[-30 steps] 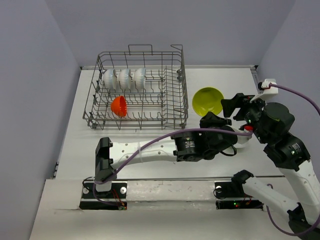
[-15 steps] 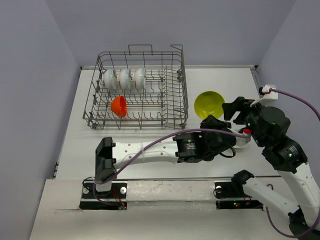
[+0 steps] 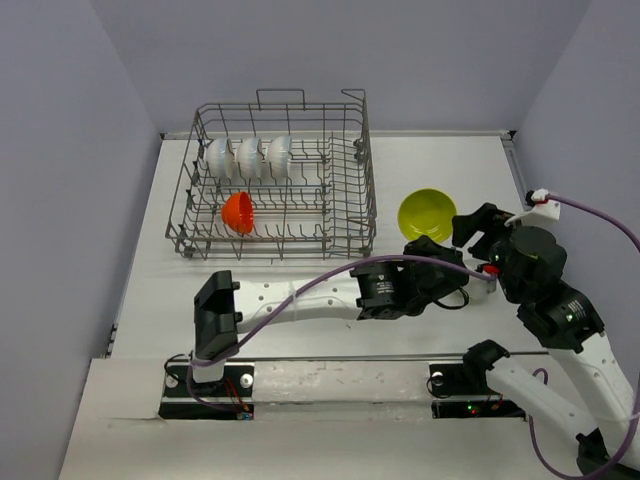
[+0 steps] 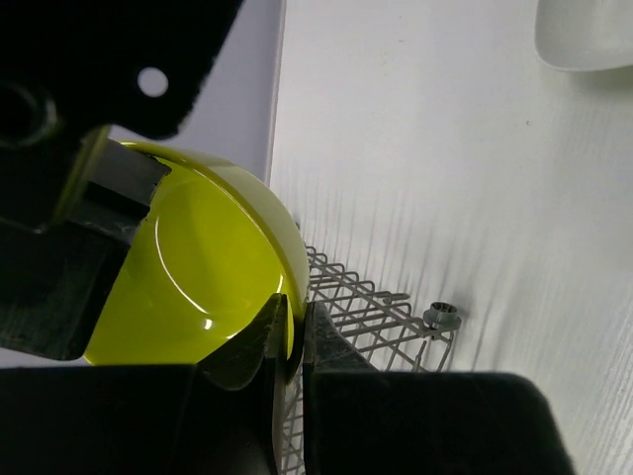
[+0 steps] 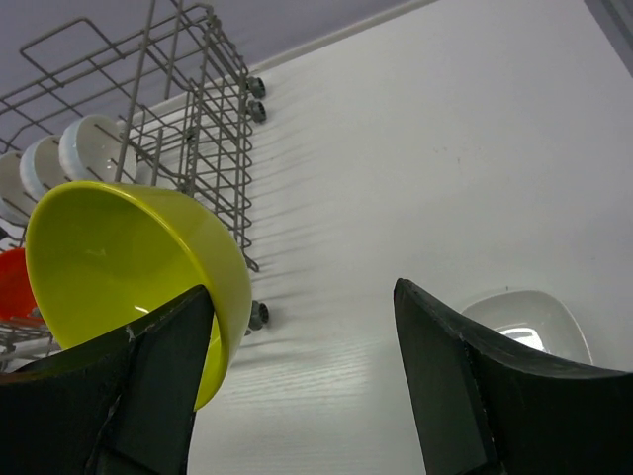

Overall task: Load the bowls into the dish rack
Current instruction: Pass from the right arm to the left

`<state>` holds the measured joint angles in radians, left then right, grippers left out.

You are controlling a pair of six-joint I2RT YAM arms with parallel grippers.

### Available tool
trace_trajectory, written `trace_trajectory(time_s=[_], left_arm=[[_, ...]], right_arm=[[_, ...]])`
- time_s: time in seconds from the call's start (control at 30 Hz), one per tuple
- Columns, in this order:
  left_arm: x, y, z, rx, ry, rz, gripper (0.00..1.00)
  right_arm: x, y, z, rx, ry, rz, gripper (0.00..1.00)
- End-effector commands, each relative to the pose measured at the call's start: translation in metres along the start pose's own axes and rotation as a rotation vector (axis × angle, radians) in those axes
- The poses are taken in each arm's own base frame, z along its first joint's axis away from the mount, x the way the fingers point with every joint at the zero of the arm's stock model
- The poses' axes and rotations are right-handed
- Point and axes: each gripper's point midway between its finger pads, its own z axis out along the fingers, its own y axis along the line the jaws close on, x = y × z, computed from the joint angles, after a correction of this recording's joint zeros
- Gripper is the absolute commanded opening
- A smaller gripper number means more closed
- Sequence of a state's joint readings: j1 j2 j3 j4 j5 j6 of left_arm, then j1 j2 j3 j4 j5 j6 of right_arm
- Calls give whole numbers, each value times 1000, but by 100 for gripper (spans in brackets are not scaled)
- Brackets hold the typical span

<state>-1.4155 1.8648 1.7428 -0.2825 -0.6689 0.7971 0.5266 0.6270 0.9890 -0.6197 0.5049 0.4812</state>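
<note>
A yellow-green bowl (image 3: 425,212) is held tilted just right of the dish rack (image 3: 365,170), a grey wire basket. My left gripper (image 3: 424,243) reaches across from the left and is shut on the bowl's near rim. In the left wrist view the rim (image 4: 289,297) sits pinched between the jaws of that gripper (image 4: 294,327). My right gripper (image 3: 472,226) stands open close to the bowl's right side. In the right wrist view the bowl (image 5: 119,247) lies at the left finger of this gripper (image 5: 302,289), and nothing is between its fingers. The rack holds three white bowls (image 3: 250,155) and an orange bowl (image 3: 238,212).
A white dish (image 5: 524,317) lies on the white table to the right, behind my right finger; it also shows as a white dish (image 4: 584,35) at the top of the left wrist view. The rack's wire corner (image 5: 188,129) stands close to the held bowl.
The left gripper has carried the yellow-green bowl a little to the right and nearer. The right arm has drawn back toward the near edge, its gripper staying open beside the bowl.
</note>
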Motion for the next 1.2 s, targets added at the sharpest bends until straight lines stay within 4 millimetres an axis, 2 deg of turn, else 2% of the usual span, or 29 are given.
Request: trace_trajectory(time_s=[0.0,0.17,0.33,0.6,0.73,0.9,1.17], left_arm=[[-10,-5,43,-116,-3,-76,0],[-10,-18,53,-103,-9,-69,0],[-2,-33,65,-94,16,-49,0],[-4,-43,74,-92,5,-39,0],[-6,-45,77,-91,-1,-28,0],[-11,-38,74,-106,-22,-25,0],[-16,-38,63,-135,-30,1,0]], right_arm=[[44,-28,23,171,56,-24,77],[53,-31,25,203,72,29,77],[57,-38,25,238,59,63,77],[67,-46,26,260,53,93,77],[60,-48,23,277,28,115,77],[38,-56,16,328,-52,176,78],[2,-44,18,357,-112,187,78]])
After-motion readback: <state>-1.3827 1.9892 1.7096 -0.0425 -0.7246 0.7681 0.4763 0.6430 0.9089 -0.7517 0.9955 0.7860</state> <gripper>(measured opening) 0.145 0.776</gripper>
